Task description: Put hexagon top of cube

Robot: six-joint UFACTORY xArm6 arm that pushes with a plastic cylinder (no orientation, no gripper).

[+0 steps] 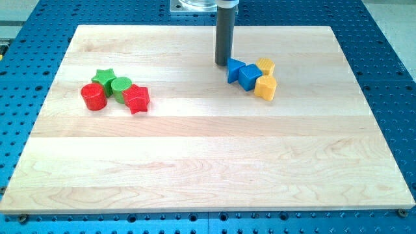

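Note:
My tip [224,63] rests on the wooden board [208,162] near the view's top, just left of a small blue block [233,68] and seemingly touching it. A blue cube [249,77] sits right of that block, against it. A yellow heart [265,88] lies at the cube's lower right, touching it. Another yellow block [265,65], whose shape I cannot make out, sits at the cube's upper right. These blocks form one tight cluster to the right of my tip.
A second cluster lies at the view's left: a red cylinder [93,96], a green star [103,77], a green cylinder [121,86] and a red star [136,99]. A blue perforated table [390,78] surrounds the board.

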